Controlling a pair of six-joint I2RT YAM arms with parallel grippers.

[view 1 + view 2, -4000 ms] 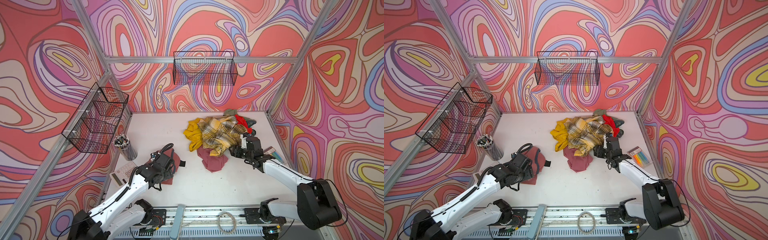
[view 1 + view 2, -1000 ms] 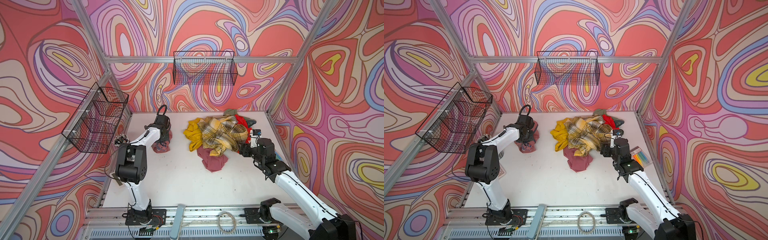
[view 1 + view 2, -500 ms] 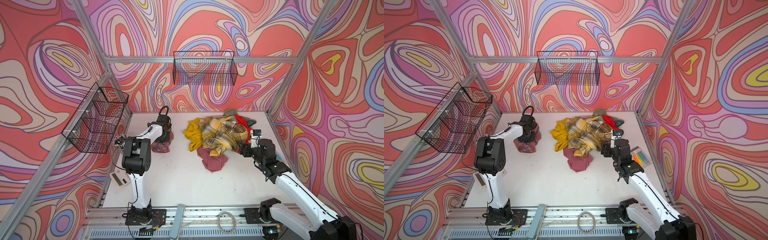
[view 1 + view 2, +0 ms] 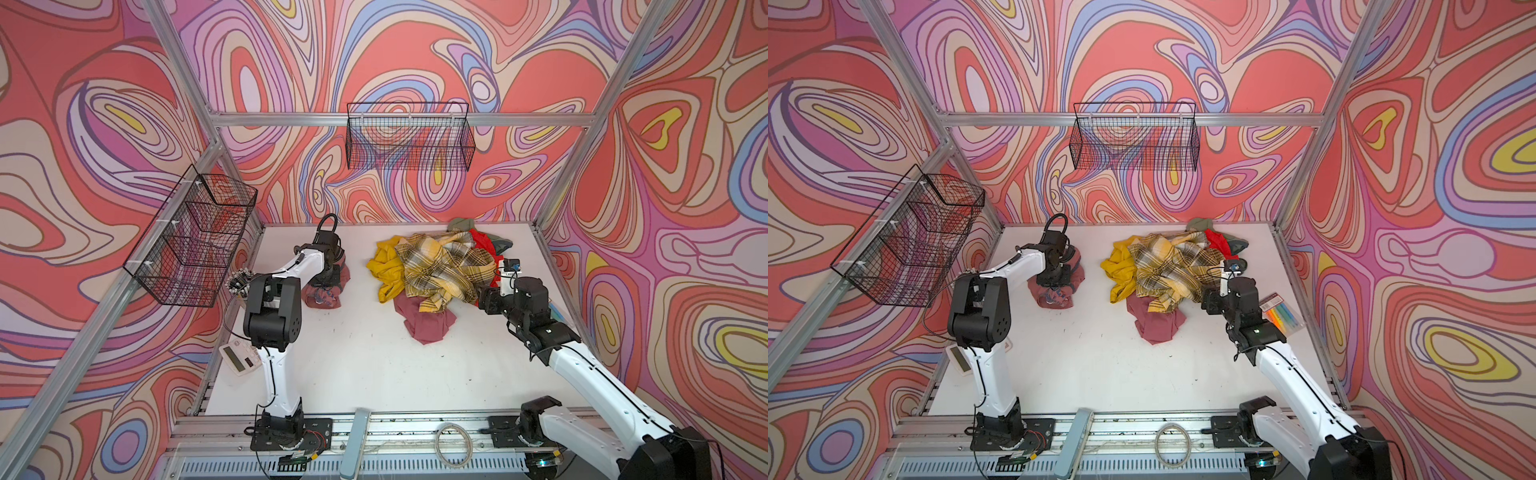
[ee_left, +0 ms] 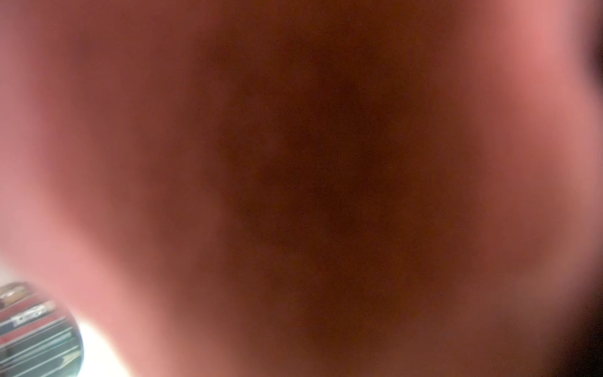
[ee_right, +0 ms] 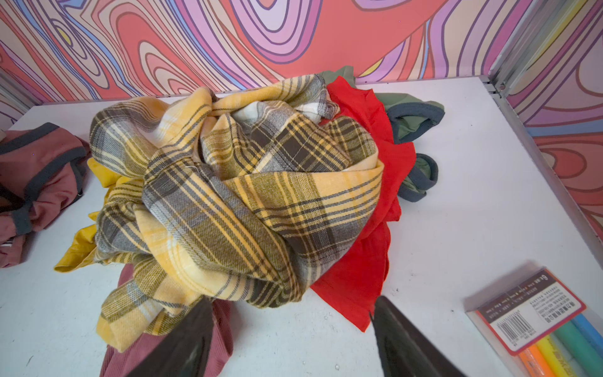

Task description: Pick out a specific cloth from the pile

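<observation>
My left gripper (image 4: 328, 279) was buried in the cloth (image 4: 322, 294); couldn't tell if my jaws were clamped or slack. Cloth sat directly under them, well apart from the pile (image 4: 440, 270). My right gripper (image 6: 293, 346) gaped empty, pile just ahead. Looked like drop-off: open fully, lift straight up.

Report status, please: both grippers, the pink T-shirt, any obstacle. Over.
Left gripper down on pink T-shirt, jaws hidden. Right gripper open, facing pile. T-shirt apart from pile. No obstacle.
</observation>
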